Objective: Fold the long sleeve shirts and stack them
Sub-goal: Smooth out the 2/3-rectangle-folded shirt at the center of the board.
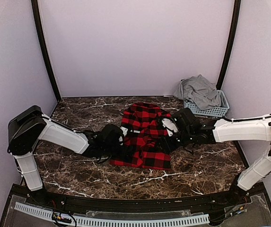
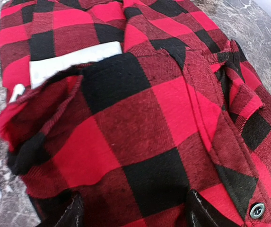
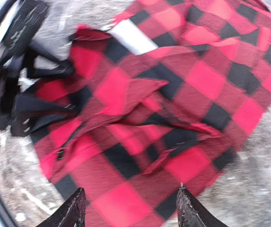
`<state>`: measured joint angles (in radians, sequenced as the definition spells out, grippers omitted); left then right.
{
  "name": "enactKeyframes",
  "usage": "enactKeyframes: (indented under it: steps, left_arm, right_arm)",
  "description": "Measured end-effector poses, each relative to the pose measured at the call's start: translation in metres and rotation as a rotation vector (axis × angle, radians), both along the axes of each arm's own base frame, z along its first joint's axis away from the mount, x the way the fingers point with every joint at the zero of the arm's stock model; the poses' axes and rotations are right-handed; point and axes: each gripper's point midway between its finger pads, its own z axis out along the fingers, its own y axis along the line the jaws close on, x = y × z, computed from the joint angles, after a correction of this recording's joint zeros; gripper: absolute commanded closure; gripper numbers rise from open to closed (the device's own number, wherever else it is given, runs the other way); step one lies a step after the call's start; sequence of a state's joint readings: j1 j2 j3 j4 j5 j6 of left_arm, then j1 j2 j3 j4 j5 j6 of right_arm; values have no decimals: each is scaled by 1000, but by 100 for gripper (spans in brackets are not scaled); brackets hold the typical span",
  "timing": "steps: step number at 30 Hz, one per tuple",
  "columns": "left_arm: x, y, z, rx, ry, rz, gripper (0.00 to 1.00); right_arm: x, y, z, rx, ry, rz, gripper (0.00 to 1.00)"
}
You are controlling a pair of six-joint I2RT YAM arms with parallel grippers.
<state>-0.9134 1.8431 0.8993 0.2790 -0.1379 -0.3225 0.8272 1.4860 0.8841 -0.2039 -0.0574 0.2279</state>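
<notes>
A red-and-black check long sleeve shirt [image 1: 144, 137] lies partly folded and rumpled on the marble table. My left gripper [image 1: 119, 138] is at its left edge. In the left wrist view the shirt [image 2: 140, 118] fills the frame with a white patch [image 2: 74, 61] showing, and the left gripper [image 2: 135, 215] is open with cloth lying across the gap. My right gripper [image 1: 171, 127] is at the shirt's right edge. In the right wrist view it [image 3: 130, 213] stands open just above the shirt [image 3: 163, 104], holding nothing. A grey long sleeve shirt [image 1: 200, 91] lies heaped in the basket.
The pale blue slatted basket [image 1: 216, 111] stands at the back right corner against the wall. Pale walls enclose the dark marble table [image 1: 78, 170] on three sides. The left arm's black wrist [image 3: 26, 85] shows at the left of the right wrist view.
</notes>
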Motion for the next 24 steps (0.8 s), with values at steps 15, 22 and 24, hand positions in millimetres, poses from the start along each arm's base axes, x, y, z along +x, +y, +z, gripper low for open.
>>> enactKeyframes:
  steps: [15, 22, 24]
  left_arm:
    - [-18, 22, 36, -74, -28, 19, 24]
    - [-47, 43, -2, 20, 53, 20, 25]
    - [-51, 45, -7, 34, 58, 24, 26]
  right_arm:
    - [-54, -3, -78, -95, 159, -1, 41]
    - [-55, -2, -80, -112, 111, -39, 40]
    - [-57, -1, -81, -122, 99, -42, 40]
